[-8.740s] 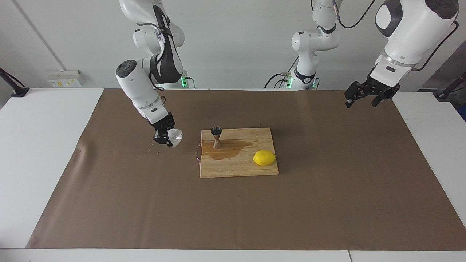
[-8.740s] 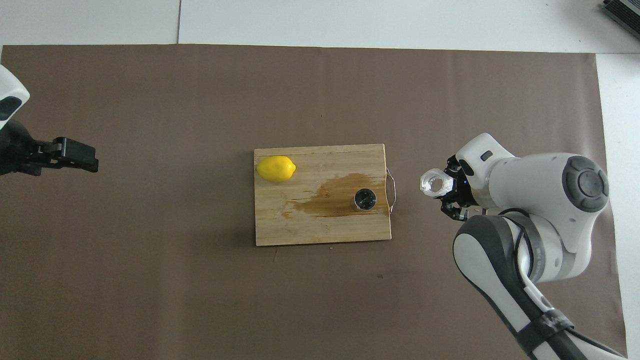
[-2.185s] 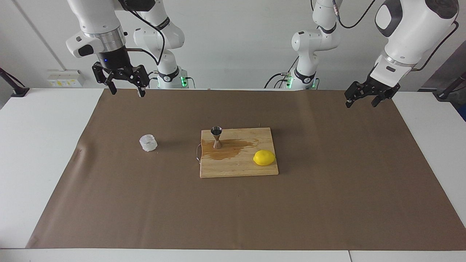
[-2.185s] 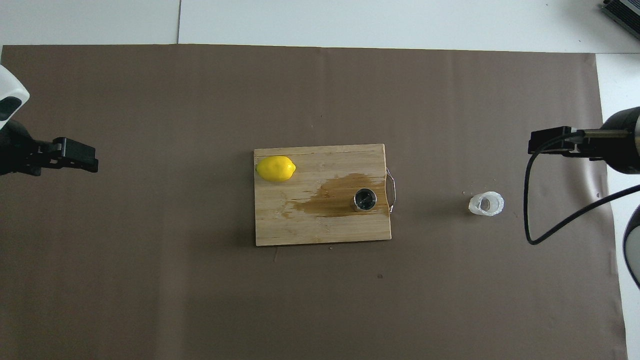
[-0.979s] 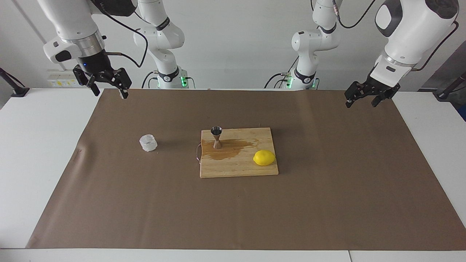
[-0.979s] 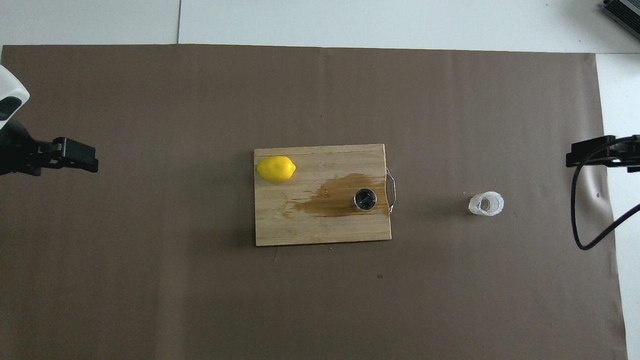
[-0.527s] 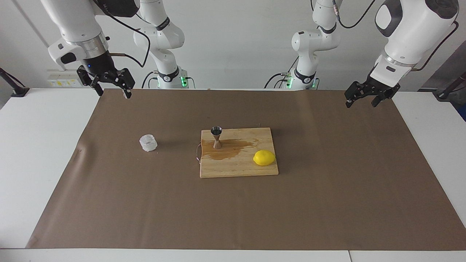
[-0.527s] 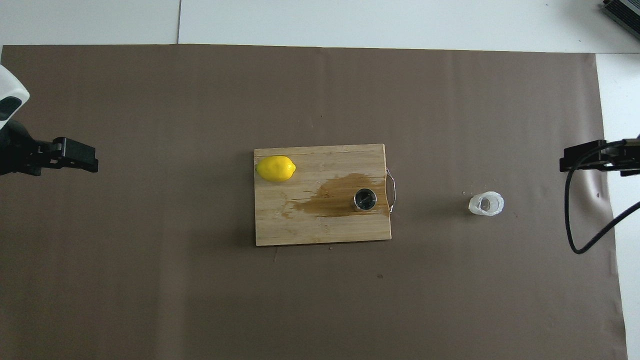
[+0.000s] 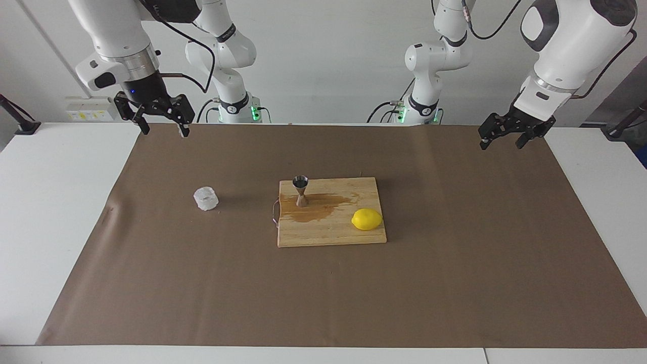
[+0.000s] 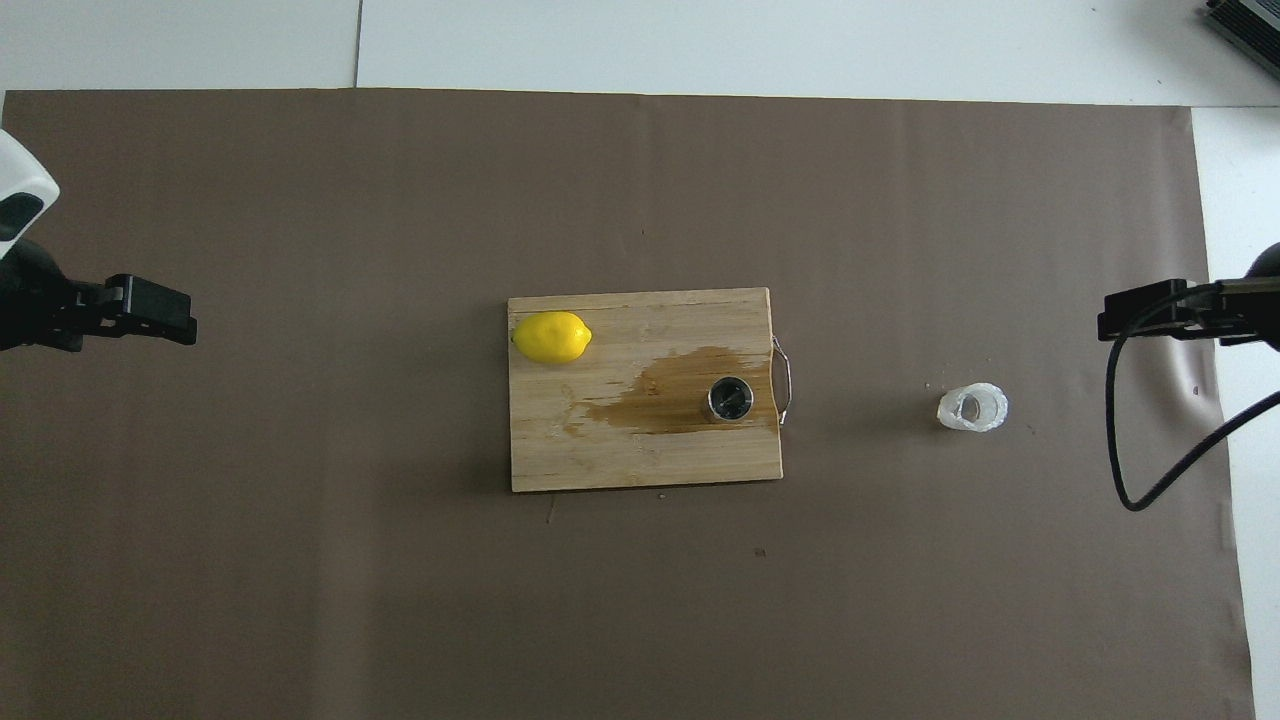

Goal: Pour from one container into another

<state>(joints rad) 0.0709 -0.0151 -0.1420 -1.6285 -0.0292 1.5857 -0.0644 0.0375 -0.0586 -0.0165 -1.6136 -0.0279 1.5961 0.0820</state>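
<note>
while i'm hanging my right claw (image 9: pixel 160 128) spread and empty, the clear cup (image 9: pixel 206 198) is sitting upright on the mat below it, toward the jigger (image 9: pixel 301 190). looking light, rigid, slick; taking it mid-wall. left claw (image 9: pixel 501 140) is waiting, spread.

Clear cup (image 9: pixel 205 198) upright on mat; steel jigger (image 9: pixel 301 190) (upright) on wet board.
</note>
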